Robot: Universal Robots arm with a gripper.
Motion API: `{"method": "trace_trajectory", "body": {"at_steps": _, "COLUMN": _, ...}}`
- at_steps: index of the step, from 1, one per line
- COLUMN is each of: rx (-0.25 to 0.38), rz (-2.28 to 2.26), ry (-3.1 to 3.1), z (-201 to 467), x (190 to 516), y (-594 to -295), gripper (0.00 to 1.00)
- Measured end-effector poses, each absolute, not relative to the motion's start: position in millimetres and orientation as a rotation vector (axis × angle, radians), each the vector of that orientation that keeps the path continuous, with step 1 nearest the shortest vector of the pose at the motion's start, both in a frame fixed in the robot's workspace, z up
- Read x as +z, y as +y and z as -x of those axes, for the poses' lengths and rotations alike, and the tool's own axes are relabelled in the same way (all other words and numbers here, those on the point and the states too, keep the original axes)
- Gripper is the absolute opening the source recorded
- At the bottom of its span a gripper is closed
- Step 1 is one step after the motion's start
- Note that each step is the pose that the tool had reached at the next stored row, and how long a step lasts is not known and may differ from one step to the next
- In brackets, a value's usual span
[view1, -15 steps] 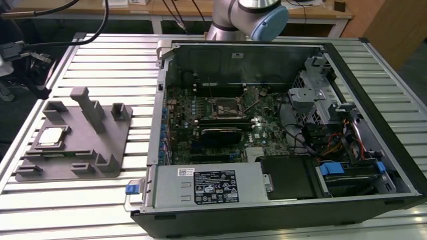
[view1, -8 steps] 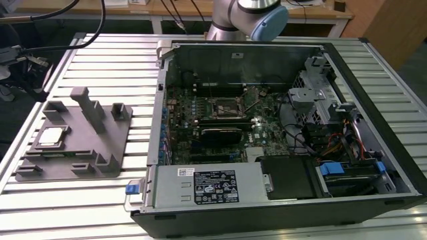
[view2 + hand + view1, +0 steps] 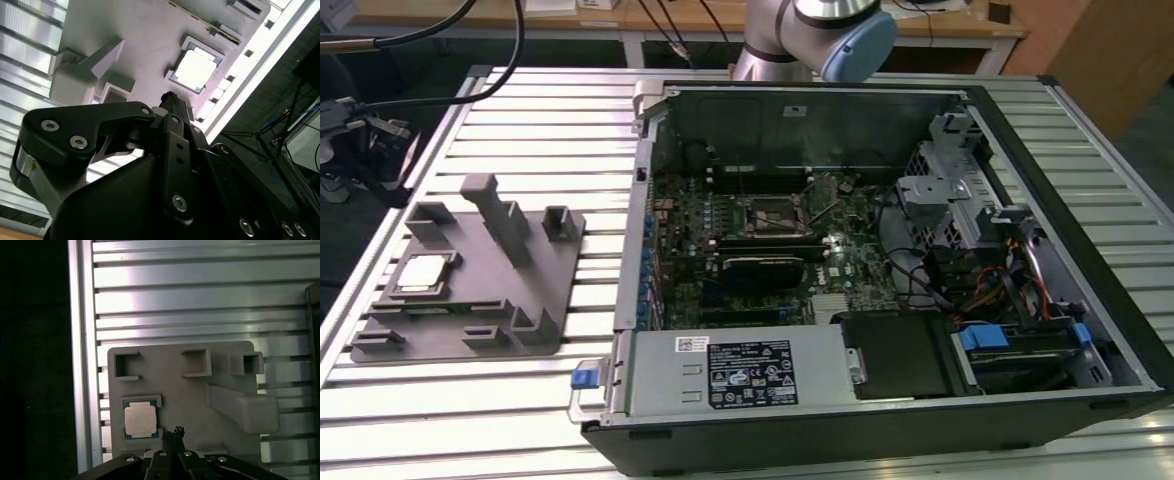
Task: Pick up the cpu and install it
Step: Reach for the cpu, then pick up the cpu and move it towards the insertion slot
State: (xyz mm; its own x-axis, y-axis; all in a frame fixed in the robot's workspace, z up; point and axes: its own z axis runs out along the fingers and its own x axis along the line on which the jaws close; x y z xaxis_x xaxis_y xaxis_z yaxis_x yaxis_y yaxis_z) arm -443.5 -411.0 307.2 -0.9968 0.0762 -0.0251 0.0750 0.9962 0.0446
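cpu (image 3: 424, 272) in tray (image 3: 494, 305), tray beside computer case (image 3: 881, 440)

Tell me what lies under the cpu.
The cpu sits in a framed recess of the grey tray, which rests on the slatted metal table. The recess floor beneath the chip is covered, so it cannot be seen.

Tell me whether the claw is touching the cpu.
Apart. In the first wrist view, a strip of grey tray shows between the claw and the cpu, which lies in its pocket.
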Motion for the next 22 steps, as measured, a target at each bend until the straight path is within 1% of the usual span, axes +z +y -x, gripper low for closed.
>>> {"method": "trace_trajectory", "body": {"at_steps": 22, "rx": 0.068, "rz": -0.118, "ry": 3.112, "z": 453, "x": 295, "y": -413, "gripper": 0.11}}
